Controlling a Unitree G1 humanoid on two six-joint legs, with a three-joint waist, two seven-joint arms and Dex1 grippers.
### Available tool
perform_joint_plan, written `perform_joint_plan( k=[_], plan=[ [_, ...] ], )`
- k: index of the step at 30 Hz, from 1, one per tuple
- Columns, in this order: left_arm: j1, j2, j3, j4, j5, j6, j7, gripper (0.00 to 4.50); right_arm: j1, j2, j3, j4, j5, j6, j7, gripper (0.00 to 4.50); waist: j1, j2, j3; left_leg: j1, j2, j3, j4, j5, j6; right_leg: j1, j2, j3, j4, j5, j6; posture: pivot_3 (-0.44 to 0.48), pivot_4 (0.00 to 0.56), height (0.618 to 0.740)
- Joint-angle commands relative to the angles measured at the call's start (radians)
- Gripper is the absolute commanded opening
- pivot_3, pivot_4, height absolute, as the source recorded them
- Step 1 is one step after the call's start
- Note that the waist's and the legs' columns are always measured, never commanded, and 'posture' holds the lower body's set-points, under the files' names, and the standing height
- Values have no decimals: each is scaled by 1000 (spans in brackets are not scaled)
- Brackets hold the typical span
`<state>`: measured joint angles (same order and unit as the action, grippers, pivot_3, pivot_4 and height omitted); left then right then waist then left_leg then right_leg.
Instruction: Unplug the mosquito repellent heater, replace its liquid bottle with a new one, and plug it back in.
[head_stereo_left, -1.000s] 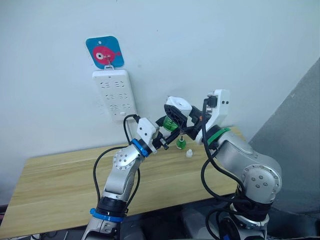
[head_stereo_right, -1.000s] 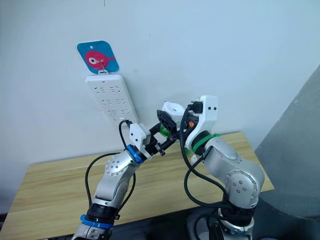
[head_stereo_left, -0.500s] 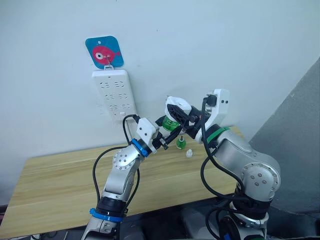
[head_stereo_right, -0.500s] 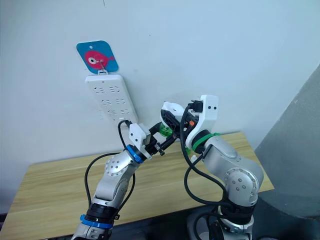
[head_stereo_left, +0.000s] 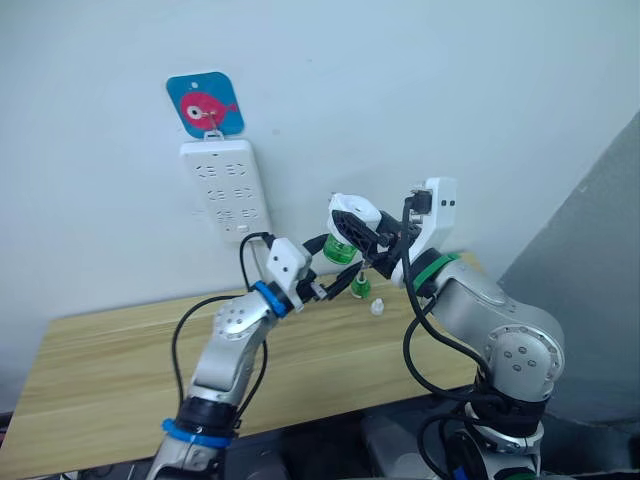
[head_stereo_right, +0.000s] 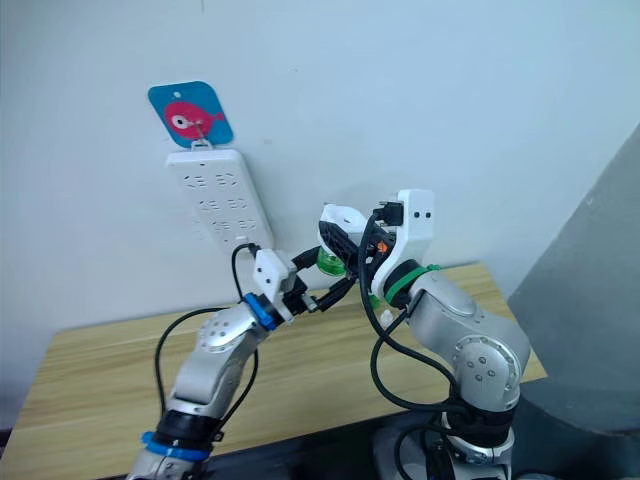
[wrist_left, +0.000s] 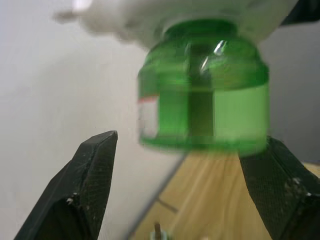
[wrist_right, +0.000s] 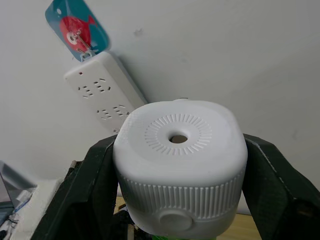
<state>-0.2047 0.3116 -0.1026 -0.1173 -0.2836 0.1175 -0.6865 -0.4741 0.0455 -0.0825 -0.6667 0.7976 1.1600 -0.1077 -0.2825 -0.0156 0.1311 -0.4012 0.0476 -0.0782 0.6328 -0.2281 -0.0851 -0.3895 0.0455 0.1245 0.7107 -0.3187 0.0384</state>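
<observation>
Two grippers are meeting above the table's far edge. The right gripper is clamping the mosquito repellent heater. The left gripper is spreading its fingers around the green bottle without touching, well clear of the power strip.

Heater: matt white plastic, ribbed skirt. Bottle between left gripper fingers: glossy green, apparently translucent plastic. Table: light wood-grain.

Blurring in the left wrist view: green bottle and heater, cut off at 12 o'clock. Sticking out from the heater's left side in that view: the 2 prongs. Too small to tell: white cap.
</observation>
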Motion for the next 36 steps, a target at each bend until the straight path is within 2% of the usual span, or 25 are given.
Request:
perform_joint_plan(
  k=[1,3,7,10,12,15,19,29,36],
  plan=[
    [75,107,108,-113,-105,107,-53,3873,-34,-89,42,-62,-31,-57,63,3028,-7,0,0,0,0,0,-1,0,0,0,0,0,0,0,-1,-263,97,729],
    [134,166,185,-164,-160,122,-79,3873,-24,-157,65,-78,-51,-74,99,3028,-7,0,1,1,1,0,-3,0,0,-1,0,-1,0,-2,-2,-256,100,729],
    [223,242,321,-206,-192,110,-79,3873,3,-253,90,-97,-73,-114,158,3028,6,0,2,0,1,0,-5,0,0,-2,0,-1,-1,-4,-3,-234,107,729],
    [241,269,455,-182,-168,79,-6,3873,32,-316,100,-111,-87,-138,205,3028,19,-1,3,1,1,0,-5,0,0,-1,0,-1,-1,-4,-3,-200,106,729],
    [214,273,488,-146,-140,63,40,3873,41,-333,112,-112,-88,-152,222,3028,30,-2,4,1,1,0,-5,0,0,-1,0,-1,-2,-4,-3,-183,107,729],
    [148,269,493,-84,-110,52,91,3873,46,-347,138,-114,-97,-167,244,3028,43,-3,4,1,1,0,-5,0,0,-1,0,-1,-2,-4,-3,-181,106,729],
    [107,273,473,-41,-96,30,78,3873,45,-350,160,-112,-114,-180,259,3028,58,-3,4,0,0,0,-5,0,0,0,0,0,-4,-4,-3,-177,104,729],
    [-104,315,413,245,-70,-48,-32,3873,49,-363,185,-127,-138,-185,272,3028,64,-3,4,-1,1,-1,-5,0,0,0,0,-1,-6,-4,-3,-200,107,729],
    [-206,316,364,334,-69,-49,-102,3873,56,-357,187,-142,-143,-176,268,3028,62,-3,4,-1,1,-1,-5,0,0,0,0,-1,-7,-4,-3,-214,109,729]
  ],
)
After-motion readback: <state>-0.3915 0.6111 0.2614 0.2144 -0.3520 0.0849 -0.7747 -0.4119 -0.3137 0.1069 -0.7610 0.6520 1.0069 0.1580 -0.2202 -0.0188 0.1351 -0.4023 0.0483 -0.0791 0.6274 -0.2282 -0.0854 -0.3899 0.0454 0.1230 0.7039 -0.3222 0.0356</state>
